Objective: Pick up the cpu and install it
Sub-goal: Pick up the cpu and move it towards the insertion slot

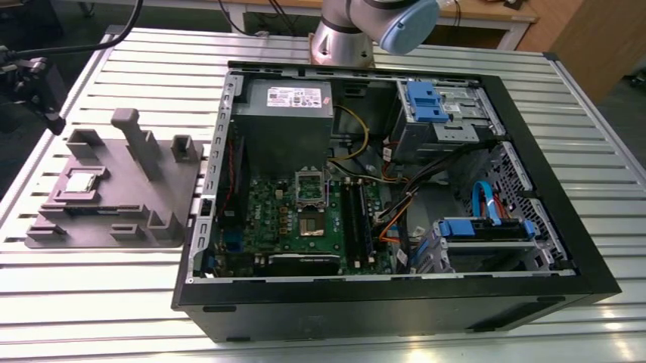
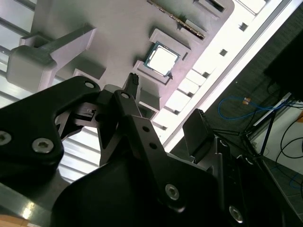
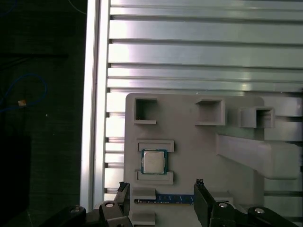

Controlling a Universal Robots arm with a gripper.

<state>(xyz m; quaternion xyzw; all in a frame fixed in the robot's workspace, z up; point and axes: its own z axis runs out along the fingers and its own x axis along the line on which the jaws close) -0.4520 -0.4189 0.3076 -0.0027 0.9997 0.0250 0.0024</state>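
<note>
**One small flat square silver-grey cpu (image 3: 154,162), with the pincer (image 3: 162,201) wide and empty over it**

Your pincer stands spread wide, its two black fingers (image 3: 124,203) far apart and gripping nothing. The cpu lies flat in a shallow square recess of the light grey moulded plate (image 3: 189,142), just ahead of the fingertips and below them, and neither finger touches it. It sits off the pincer's midline, nearer one finger than the other.

In the second wrist view you can see one fingertip (image 2: 134,78) aimed at a corner of the cpu (image 2: 162,59), close to it but apart from it.

In the first wrist view a thin dark strip with a blue edge (image 3: 163,200) stands on edge in a slot of the plate. It runs across the gap between the fingertips, closer to the pincer than the cpu is.

The plate rests on the ribbed aluminium surface (image 3: 189,47).

In the exterior view the cpu (image 1: 81,182) shows on the plate (image 1: 141,212). The open black computer case (image 1: 404,302) lies beside the plate, well apart from the pincer. Inside the case, the metal-framed square socket (image 1: 311,219) sits on the green circuit board (image 1: 272,212). The silver arm (image 1: 343,38) rises behind the case.
</note>
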